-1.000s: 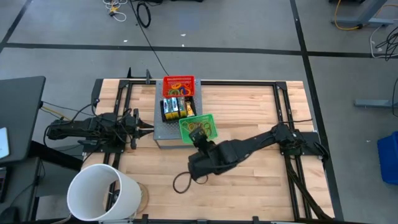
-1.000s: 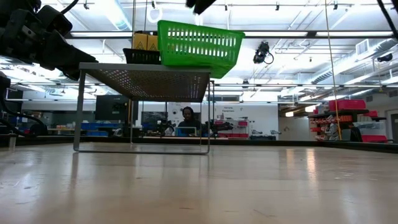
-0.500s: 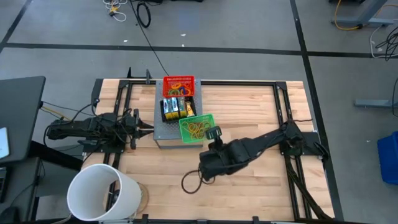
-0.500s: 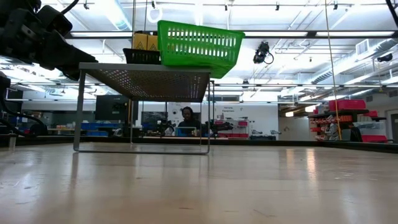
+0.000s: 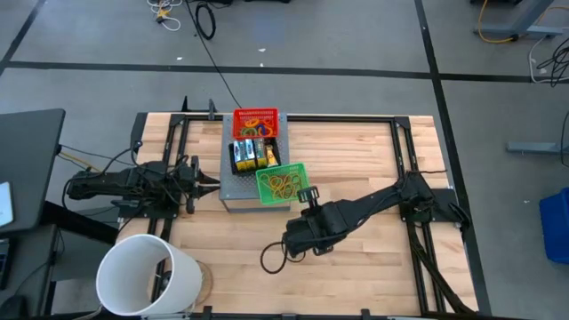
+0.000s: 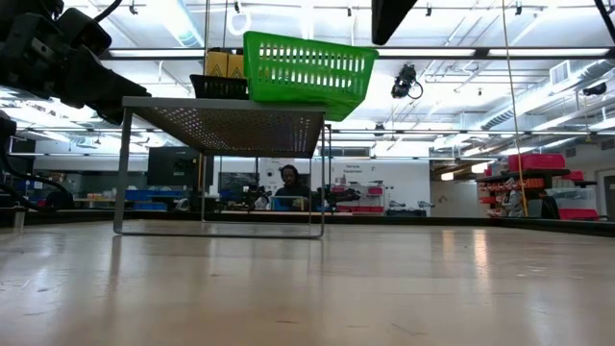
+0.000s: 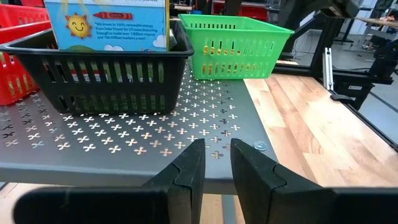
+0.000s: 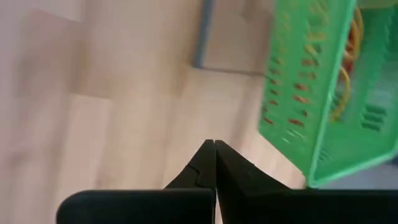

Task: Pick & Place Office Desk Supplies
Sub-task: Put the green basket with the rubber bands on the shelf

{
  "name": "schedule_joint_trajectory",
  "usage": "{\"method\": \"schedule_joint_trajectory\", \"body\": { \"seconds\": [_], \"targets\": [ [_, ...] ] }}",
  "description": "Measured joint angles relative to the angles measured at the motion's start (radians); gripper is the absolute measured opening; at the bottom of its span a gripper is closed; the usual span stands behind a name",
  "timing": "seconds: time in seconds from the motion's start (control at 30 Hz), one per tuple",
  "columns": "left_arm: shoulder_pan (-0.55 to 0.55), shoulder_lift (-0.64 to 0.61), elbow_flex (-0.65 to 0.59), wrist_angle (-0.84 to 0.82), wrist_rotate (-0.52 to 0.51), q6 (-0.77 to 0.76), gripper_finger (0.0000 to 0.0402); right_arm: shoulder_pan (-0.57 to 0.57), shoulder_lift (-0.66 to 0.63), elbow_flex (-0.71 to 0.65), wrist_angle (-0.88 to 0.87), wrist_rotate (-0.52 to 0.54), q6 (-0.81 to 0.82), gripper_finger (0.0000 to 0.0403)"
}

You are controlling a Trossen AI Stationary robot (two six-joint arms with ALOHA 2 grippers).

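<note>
A green basket holding rubber bands stands on the near right corner of a grey perforated shelf. Behind it is a black basket with yellow-and-green crayon boxes. A red basket of rubber bands is farthest back. My right gripper is shut and holds nothing. It hangs in the air just right of the green basket, pointing steeply down over the bare table. My left gripper waits level at the shelf's left edge, a narrow gap between its fingers.
A large white bucket stands at the table's near left corner. The shelf stands on thin legs, with open space under it. A dark cable loop hangs from the right arm over the wooden table.
My right gripper has moved from above the green basket toward the table's right, coming clear of the basket's right rim. It has rolled and sunk a little. The baskets have stayed in place.
</note>
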Motion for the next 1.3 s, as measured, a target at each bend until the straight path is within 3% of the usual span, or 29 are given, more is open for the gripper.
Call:
{"method": "schedule_joint_trajectory", "body": {
  "seconds": [0.53, 0.83, 1.3],
  "targets": [
    [0.0, 0.0, 0.0, 0.003, 0.011, -0.004, 0.0084, -0.107, 0.0, -0.391, -0.003, 0.292, 0.227, 0.0],
    [0.0, 0.0, 0.0, 0.003, 0.008, -0.003, 0.0084, -0.059, 0.0, -0.289, 0.0, 0.405, 0.115, 0.0],
    [0.0, 0.0, 0.0, 0.003, 0.007, 0.003, 0.0084, -0.02, 0.0, -0.216, 0.036, 0.399, -0.037, 0.0]
  ]
}}
